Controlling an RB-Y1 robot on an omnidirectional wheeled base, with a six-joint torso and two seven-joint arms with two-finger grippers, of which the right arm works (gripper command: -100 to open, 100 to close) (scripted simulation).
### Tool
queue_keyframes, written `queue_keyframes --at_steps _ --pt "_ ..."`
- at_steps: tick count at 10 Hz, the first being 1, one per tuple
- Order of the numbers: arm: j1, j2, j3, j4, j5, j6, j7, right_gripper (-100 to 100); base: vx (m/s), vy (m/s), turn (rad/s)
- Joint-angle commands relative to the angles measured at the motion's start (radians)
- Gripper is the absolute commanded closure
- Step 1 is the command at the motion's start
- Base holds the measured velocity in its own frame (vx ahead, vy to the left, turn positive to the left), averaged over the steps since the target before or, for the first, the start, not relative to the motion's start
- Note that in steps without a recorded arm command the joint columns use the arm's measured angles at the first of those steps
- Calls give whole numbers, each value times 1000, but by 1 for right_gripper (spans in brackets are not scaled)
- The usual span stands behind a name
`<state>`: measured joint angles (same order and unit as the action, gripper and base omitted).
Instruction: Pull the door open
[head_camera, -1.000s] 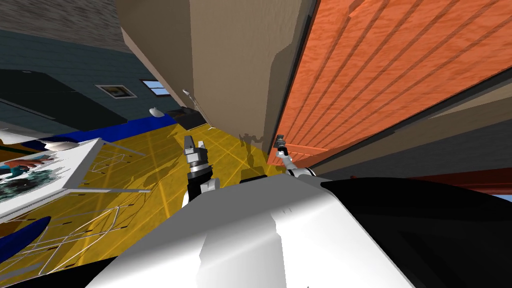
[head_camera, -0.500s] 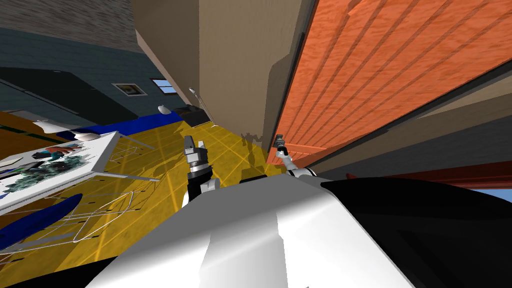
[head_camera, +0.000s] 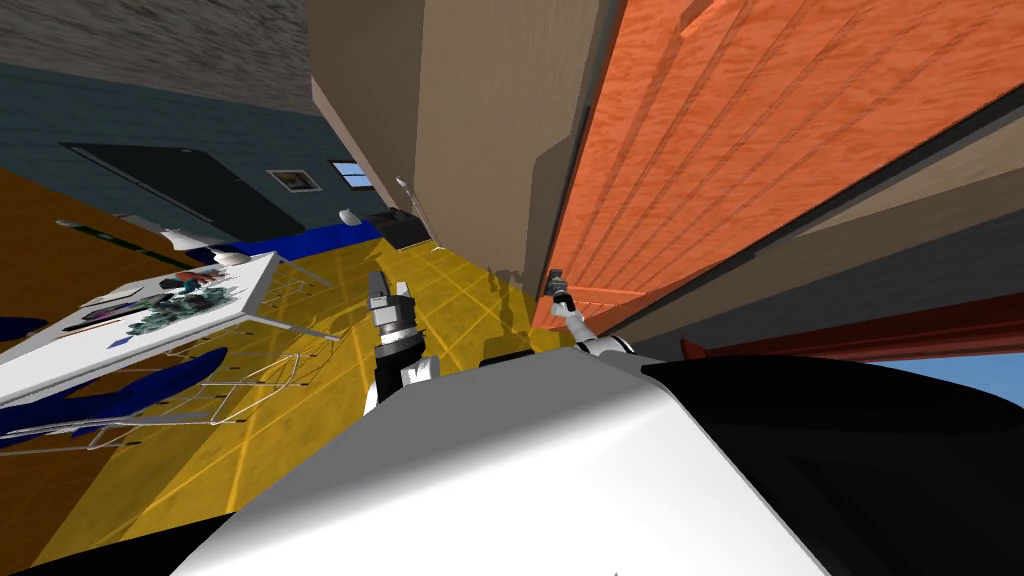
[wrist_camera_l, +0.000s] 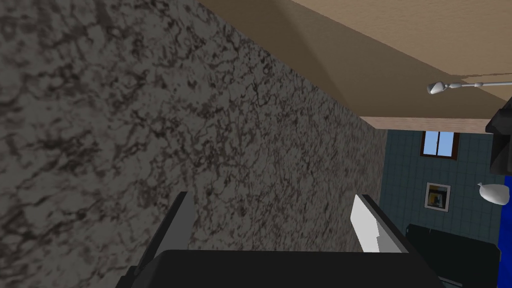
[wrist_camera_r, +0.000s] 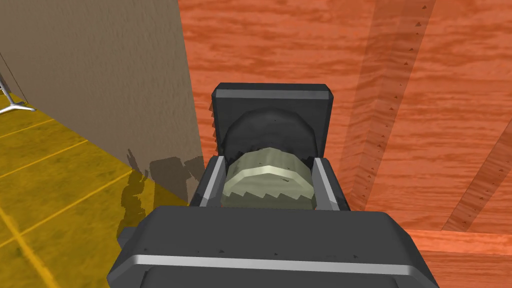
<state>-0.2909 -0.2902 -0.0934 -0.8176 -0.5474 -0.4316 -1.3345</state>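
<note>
The pale, round, ridged knob (wrist_camera_r: 270, 182) was found pinched between the blades of the right pincer (wrist_camera_r: 267, 162), just ahead of its body on the orange wood-grained door (wrist_camera_r: 425, 100), so a steady pull following the door's arc was judged best.

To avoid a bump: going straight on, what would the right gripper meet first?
The right gripper is shut on the pale knob; straight on lies its dark plate, probably first, then the orange door.
</note>
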Motion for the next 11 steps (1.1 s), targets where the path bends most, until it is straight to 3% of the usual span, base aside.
queue_keyframes --at_steps 1,3,4,5,11 --pt "1 -5 17 -7 4 -2 -16 100 -204 -54 87" --pt "5 -10 36 -14 9 0 -32 100 -244 -28 82" --pt "2 -12 29 -11 7 -1 -27 100 -101 -24 32" --pt "25 -34 73 -37 15 -1 -66 100 -96 -7 -34" --pt "91 -116 205 -128 39 -10 -190 100 -103 -8 -44"
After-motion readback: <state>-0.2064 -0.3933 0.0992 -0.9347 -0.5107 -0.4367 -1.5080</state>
